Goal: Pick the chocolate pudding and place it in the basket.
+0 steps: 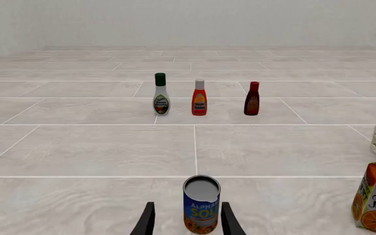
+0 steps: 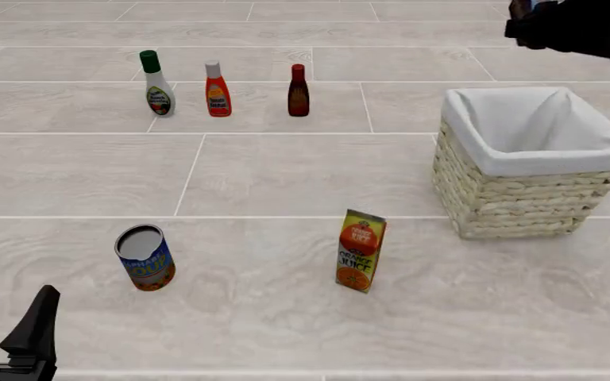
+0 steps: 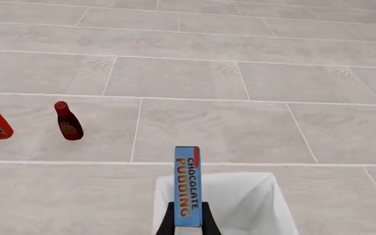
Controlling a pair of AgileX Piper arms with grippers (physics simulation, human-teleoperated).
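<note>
My right gripper [image 3: 188, 223] is shut on the chocolate pudding [image 3: 187, 186], a narrow box seen edge-on with a blue face and its name printed on it. It holds the box in the air above the far rim of the basket [image 3: 244, 203]. In the front view the wicker basket [image 2: 517, 198] with its white lining stands at the right. The right gripper [image 2: 524, 17] is at the top right, beyond the basket, and the pudding is almost cut off there. My left gripper [image 2: 6, 308] is open and empty at the near left, short of the can.
A blue-labelled can [image 2: 144, 258] stands near left, in line with the left fingers [image 1: 230, 220]. An orange juice carton [image 2: 360, 250] stands in the middle near the basket. Three bottles stand in a row at the far left: white [image 2: 158, 86], red [image 2: 217, 91], dark [image 2: 299, 92].
</note>
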